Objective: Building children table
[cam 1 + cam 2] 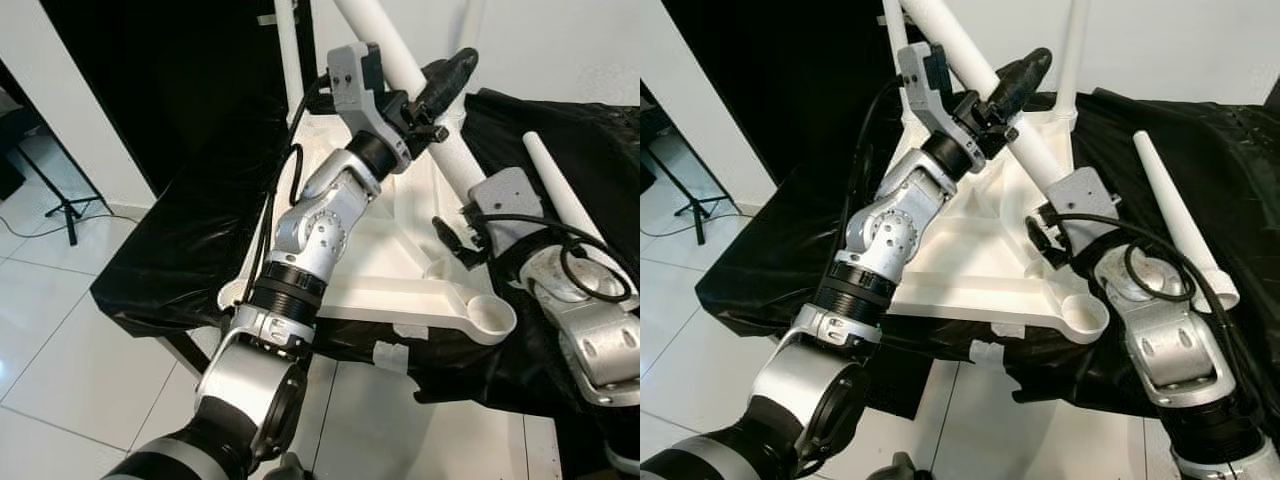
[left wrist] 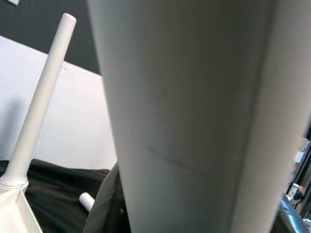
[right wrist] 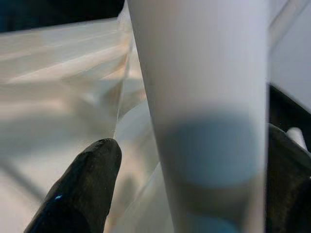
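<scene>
On the black-draped bench, the upturned tabletop (image 1: 970, 260) lies with a white leg (image 1: 1025, 135) slanting up from it, clamped high by the left gripper (image 1: 1005, 95), the right gripper (image 1: 1048, 232) open around its lower part. It should be kept straight while seated.

Setting: indoor room used as a makeshift assembly or recording space. Evidence: glossy white tiled floor (image 1: 60, 350); plain white wall (image 1: 1200, 45); worktable draped in black cloth (image 1: 180, 250); dark backdrop (image 1: 150, 80) behind it; black tripod stand (image 1: 62, 205) on the tiles at the left. Furnishings sparse; studio or lab character rather than lived-in home.
</scene>
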Tool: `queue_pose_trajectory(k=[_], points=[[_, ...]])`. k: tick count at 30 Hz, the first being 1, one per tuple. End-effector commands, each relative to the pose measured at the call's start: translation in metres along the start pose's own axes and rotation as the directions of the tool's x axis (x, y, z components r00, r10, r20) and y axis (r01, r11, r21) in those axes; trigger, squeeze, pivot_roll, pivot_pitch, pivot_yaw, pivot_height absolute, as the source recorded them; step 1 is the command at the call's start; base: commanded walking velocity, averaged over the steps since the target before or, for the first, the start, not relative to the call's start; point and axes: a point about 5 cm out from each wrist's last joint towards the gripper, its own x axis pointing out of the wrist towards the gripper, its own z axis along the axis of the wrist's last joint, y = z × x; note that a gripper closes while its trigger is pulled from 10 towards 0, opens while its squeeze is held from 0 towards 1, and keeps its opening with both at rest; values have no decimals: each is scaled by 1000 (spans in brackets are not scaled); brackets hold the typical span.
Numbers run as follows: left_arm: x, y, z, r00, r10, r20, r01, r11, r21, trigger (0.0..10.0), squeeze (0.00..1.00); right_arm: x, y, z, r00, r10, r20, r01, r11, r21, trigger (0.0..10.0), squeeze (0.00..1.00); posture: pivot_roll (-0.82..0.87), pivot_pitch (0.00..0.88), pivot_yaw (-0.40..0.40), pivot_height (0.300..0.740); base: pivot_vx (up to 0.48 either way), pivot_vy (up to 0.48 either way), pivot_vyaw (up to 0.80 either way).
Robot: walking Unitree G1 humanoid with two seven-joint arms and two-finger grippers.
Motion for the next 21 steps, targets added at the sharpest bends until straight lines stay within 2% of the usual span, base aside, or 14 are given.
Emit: queue_pose_trajectory(k=[1, 2, 5, 6, 9, 10, 11, 12, 21], points=[[7, -26, -11, 985, -158, 65, 163, 983, -84, 0, 0, -5, 0, -11, 998, 51, -42, -51, 999, 1, 10000, 0, -15, 0, 79, 740, 0, 0, 0], [6, -25, -10, 985, -157, 66, 162, 983, -81, 0, 0, -7, -3, -20, 995, 54, -81, -56, 998, -21, 10000, 0, -10, 0, 80, 740, 0, 0, 0], [6, -25, -10, 985, -157, 66, 162, 983, -81, 0, 0, -7, -3, -20, 995, 54, -81, -56, 998, -21, 10000, 0, -10, 0, 80, 740, 0, 0, 0], [6, -25, -10, 985, -158, 63, 163, 984, -72, 0, 0, -9, -4, -26, 989, 79, -128, -84, 996, -38, 10000, 0, -5, 0, 79, 740, 0, 0, 0], [5, -25, -10, 986, -155, 59, 159, 985, -65, 0, 0, -11, -2, -25, 985, 97, -144, -104, 994, -41, 10000, 0, -3, 0, 78, 740, 0, 0, 0], [4, -25, -11, 987, -153, 57, 156, 986, -63, 0, 0, -12, -2, -26, 984, 98, -151, -105, 993, -44, 3137, 0, -2, 0, 78, 740, 0, 0, 0], [4, -25, -11, 987, -153, 57, 156, 986, -63, 0, 0, -12, -2, -26, 984, 98, -151, -105, 993, -44, 3137, 0, -2, 0, 78, 740, 0, 0, 0], [4, -24, -11, 987, -151, 56, 155, 986, -63, 0, 0, -13, -2, -27, 983, 94, -155, -103, 994, -47, 157, 0, -2, 0, 78, 740, 0, 0, 0], [4, -23, -13, 988, -146, 45, 149, 986, -69, 0, 0, -10, 0, -26, 988, 81, -134, -88, 995, -51, 0, 0, -5, 0, 91, 740, 0, 0, 0]])
